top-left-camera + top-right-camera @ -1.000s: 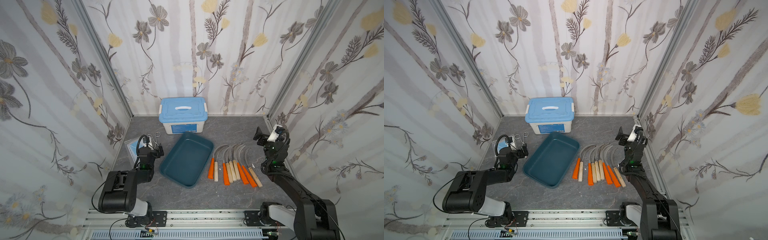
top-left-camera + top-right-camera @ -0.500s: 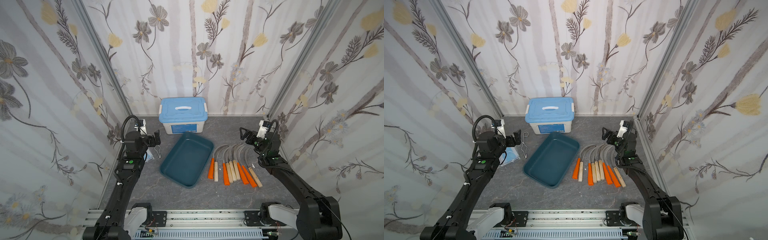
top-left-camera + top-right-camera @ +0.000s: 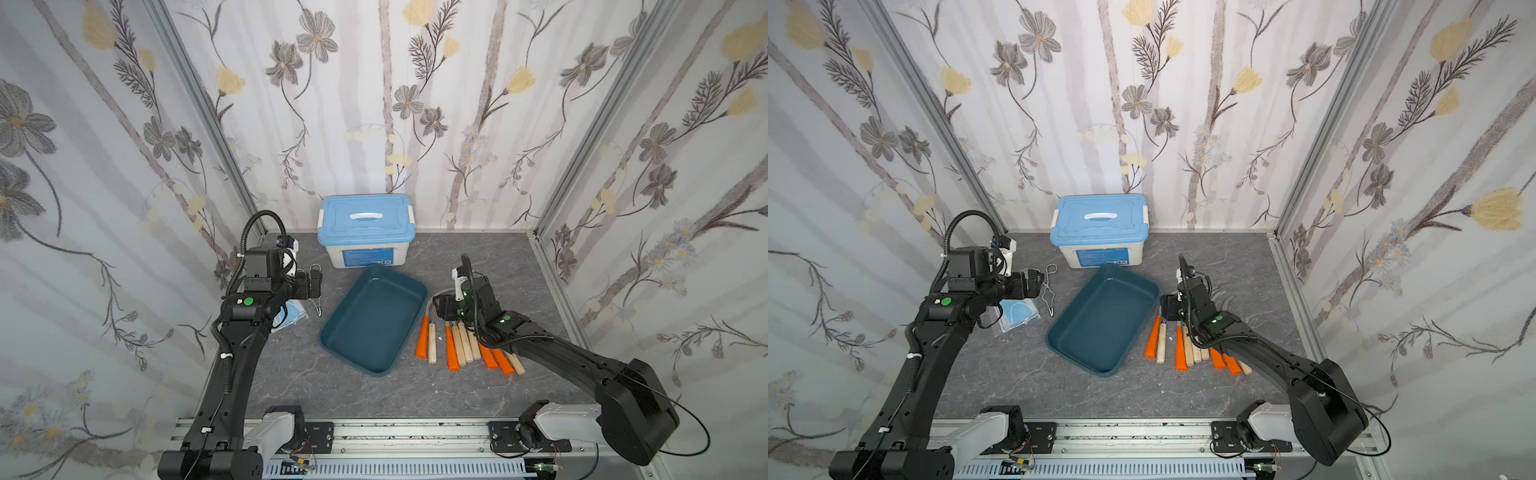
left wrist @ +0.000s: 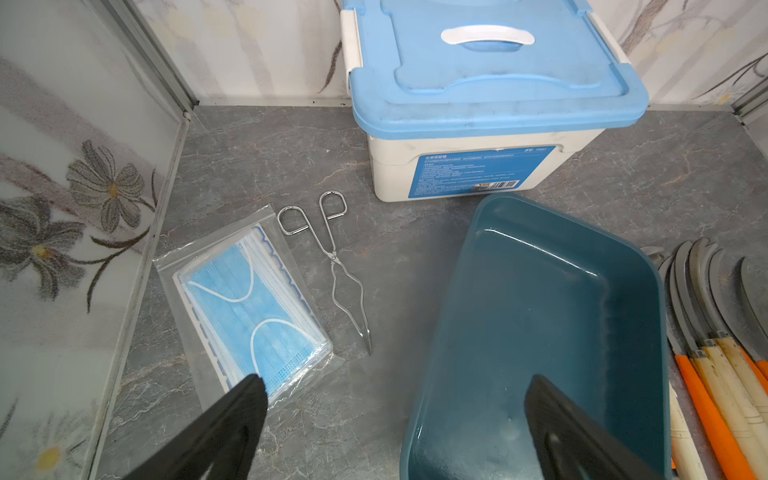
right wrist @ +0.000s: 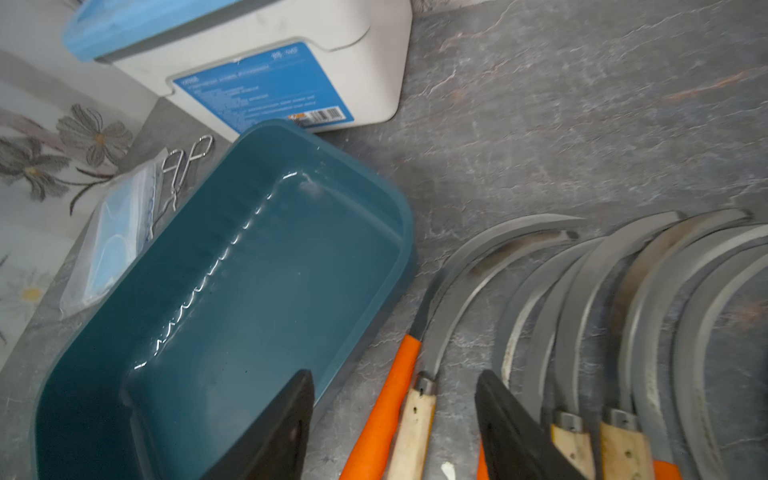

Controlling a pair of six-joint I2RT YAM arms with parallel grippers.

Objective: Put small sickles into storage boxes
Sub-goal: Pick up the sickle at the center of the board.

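Several small sickles (image 3: 461,345) lie side by side on the grey table, right of the teal storage box (image 3: 374,320), which is empty. Their curved grey blades (image 5: 582,291) point to the back; the handles are orange (image 5: 386,407) or pale wood (image 5: 415,428). My right gripper (image 5: 395,376) hovers open over the row's left end. One finger hangs over the box's rim, the other right of the two leftmost handles, and nothing is held. It also shows in both top views (image 3: 442,309) (image 3: 1169,309). My left gripper (image 4: 395,378) is open and empty, left of the box (image 4: 540,332).
A white box with a light-blue lid (image 3: 365,232) stands at the back wall. Wire tongs (image 4: 336,266) and a bagged pack of blue masks (image 4: 249,303) lie left of the teal box, under my left arm. Flowered walls close in three sides.
Both arms rose from folded poses. The left gripper now hangs above the mask pack. The right gripper swung down and left onto the sickle row's left end, its jaws narrower than before.
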